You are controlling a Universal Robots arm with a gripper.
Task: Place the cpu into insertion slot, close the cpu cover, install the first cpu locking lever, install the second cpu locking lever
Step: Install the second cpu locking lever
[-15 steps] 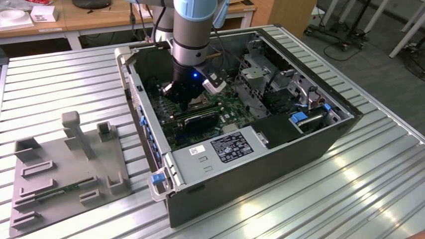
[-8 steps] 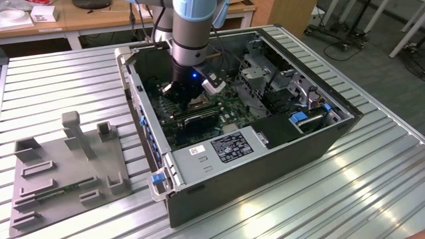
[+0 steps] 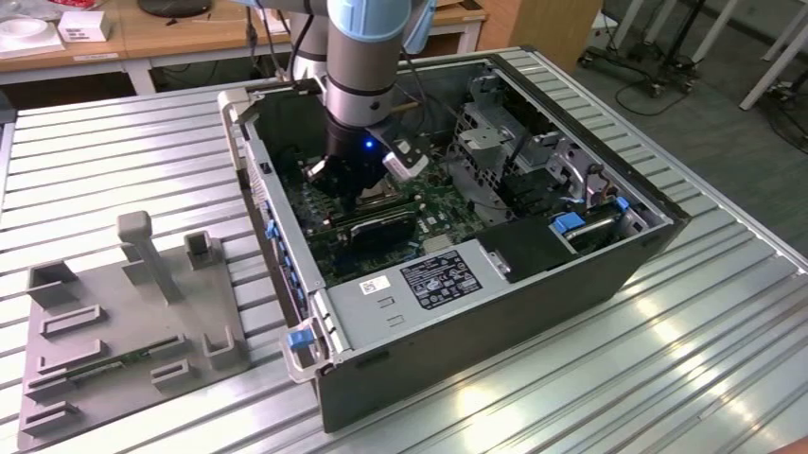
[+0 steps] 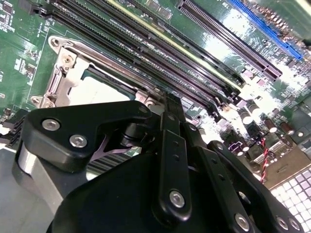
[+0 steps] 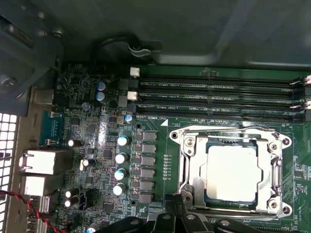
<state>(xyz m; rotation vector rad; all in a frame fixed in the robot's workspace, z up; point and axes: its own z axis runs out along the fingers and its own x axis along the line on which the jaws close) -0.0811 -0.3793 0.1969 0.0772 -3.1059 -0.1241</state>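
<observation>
While the arm reaches down into the open PC case [image 3: 531, 274] in the exterior view, the gripper [image 3: 339, 178] sits low over the board [image 5: 97, 160], right at the edge of the slot [image 5: 190, 171]. Cpu [image 5: 232, 174] already lies flat in the slot, pale square inside the silvery rim, seen in both wrist views; in the second wrist view it peeks out behind the black linkage, cpu [image 4: 99, 90] w/ slot frame [image 4: 60, 68] round it. Cover: can't make out for sure whether it's up or down; a metal frame rings the chip, w/ the chip showing through the middle. Levers: thin wire bars along the slot's sides, position unclear. Gripper state: shut. Nothing visibly held. Handling, as a guess: cpu is light, stiff, slick on top, fragile underneath, so edges only, no sideways drag once seated. Cover is thin sheet metal, springy, best pushed near its free edge away from the hinge. Levers likely stiff and springy, take them at the bent end; they could snap back if they slip. RAM slots [image 5: 218, 94] run just beside, so little room for the links.
</observation>
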